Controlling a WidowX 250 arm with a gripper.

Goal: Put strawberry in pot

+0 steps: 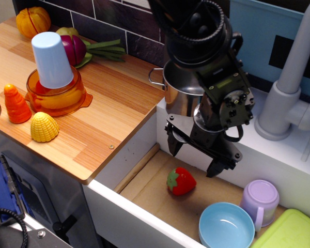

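Observation:
The strawberry (181,181), glossy red with a green cap, lies on the brown floor of the sink basin. My gripper (195,155) hangs just above it and slightly to the right, jaws spread wide and empty. The stainless-steel pot (180,92) stands behind the gripper on the ledge at the back of the basin, one loop handle showing on its left; the arm covers much of it.
A light blue bowl (226,226), a lilac cup (260,200) and a green lid (292,232) lie in the basin to the right. A grey faucet (292,77) stands at right. An orange bowl with a blue cup (55,82), a carrot (15,103) and corn (44,126) sit on the wooden counter.

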